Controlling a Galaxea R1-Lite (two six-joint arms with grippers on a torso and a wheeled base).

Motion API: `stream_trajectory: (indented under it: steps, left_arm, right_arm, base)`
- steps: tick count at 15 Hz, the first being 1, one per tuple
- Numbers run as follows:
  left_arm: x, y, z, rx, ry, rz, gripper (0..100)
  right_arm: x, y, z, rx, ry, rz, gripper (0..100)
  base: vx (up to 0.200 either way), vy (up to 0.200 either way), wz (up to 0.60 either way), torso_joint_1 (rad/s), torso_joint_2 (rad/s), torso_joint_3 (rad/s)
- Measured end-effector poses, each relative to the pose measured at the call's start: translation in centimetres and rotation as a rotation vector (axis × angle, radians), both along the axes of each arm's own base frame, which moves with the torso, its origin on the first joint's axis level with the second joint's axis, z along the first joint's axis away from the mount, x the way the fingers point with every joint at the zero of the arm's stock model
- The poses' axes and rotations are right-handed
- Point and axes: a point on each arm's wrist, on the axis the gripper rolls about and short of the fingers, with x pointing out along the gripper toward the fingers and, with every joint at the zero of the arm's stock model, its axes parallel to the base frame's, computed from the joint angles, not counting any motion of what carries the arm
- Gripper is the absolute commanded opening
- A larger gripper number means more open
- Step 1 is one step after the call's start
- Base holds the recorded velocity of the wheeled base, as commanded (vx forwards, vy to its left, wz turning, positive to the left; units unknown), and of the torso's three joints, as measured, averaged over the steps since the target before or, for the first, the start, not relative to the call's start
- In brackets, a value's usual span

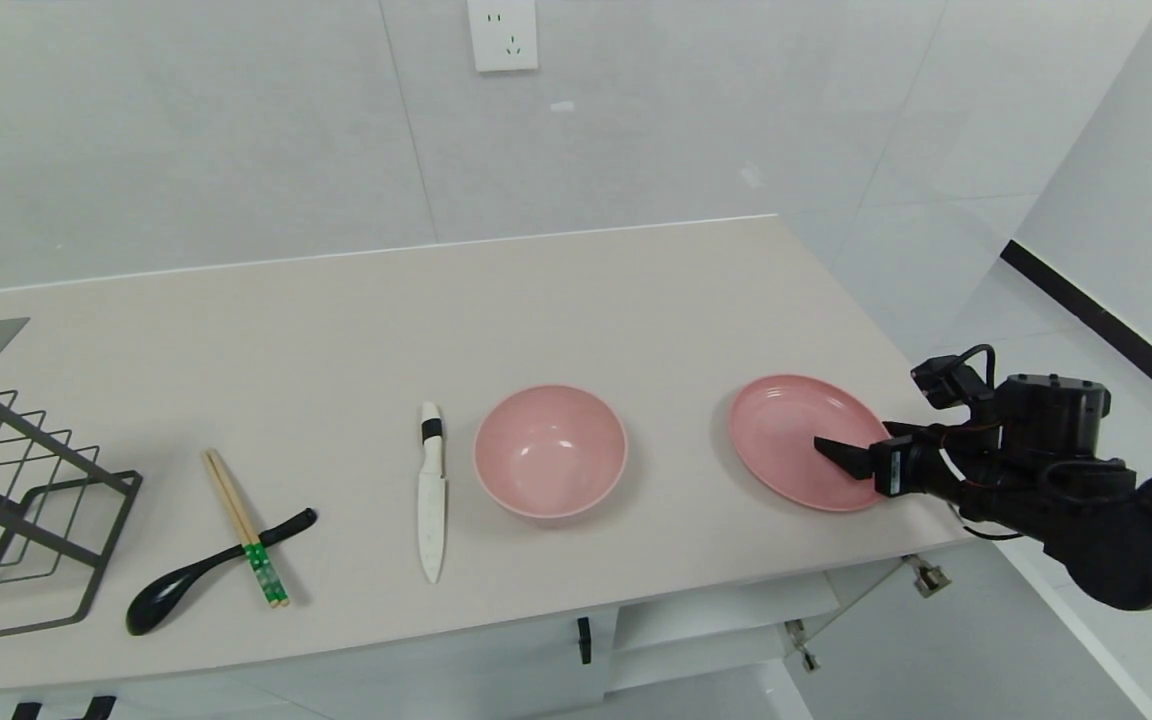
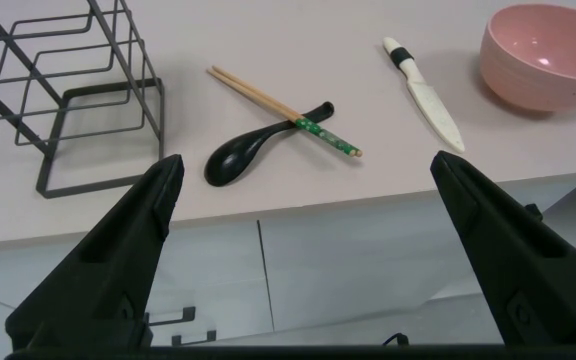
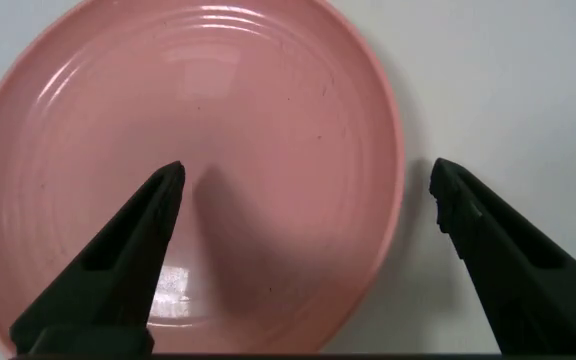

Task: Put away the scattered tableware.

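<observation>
Now my right tool [image 3: 306, 170] hangs released over the pink plate [image 1: 781, 425] at the tabletop's [image 1: 636, 320] front right corner: 1 finger above its face, the other just outside its rim. My left tool [image 2: 305, 160], also released, sits well apart, so the right arm is nearer.
</observation>
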Motion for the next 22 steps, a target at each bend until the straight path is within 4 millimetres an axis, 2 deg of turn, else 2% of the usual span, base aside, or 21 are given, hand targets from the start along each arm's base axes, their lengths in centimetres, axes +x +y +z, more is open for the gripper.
stream_trajectory:
  steps: [3,4,8,13,16,22]
  left_arm:
    - [0.0,0.0,0.0,0.000,0.000,0.000,100]
    - [0.0,0.0,0.0,0.000,0.000,0.000,100]
    - [0.0,0.0,0.0,0.000,0.000,0.000,100]
    - [0.0,0.0,0.0,-0.001,-0.001,0.001,100]
    - [0.0,0.0,0.0,-0.002,0.000,0.001,100]
    - [0.0,0.0,0.0,-0.002,0.000,0.000,100]
  right_arm:
    - [0.8,0.4,-0.3,0.003,-0.065,0.011,100]
    - [0.9,0.5,-0.6,0.003,-0.070,0.013,0]
    - [1.1,0.9,-2.2,-0.014,-0.052,-0.018,0]
    - [0.8,0.9,-1.9,-0.005,-0.072,-0.024,0]
    - [0.7,0.9,-0.3,0.031,-0.146,-0.037,0]
    - [-0.7,1.0,4.5,0.187,-0.272,-0.067,0]
  base:
    - [0.000,0.000,0.00,0.000,0.00,0.000]
    - [0.000,0.000,0.00,0.000,0.00,0.000]
    - [0.000,0.000,0.00,0.000,0.00,0.000]
    - [0.000,0.000,0.00,0.000,0.00,0.000]
    - [0.000,0.000,0.00,0.000,0.00,0.000]
    - [0.000,0.000,0.00,0.000,0.00,0.000]
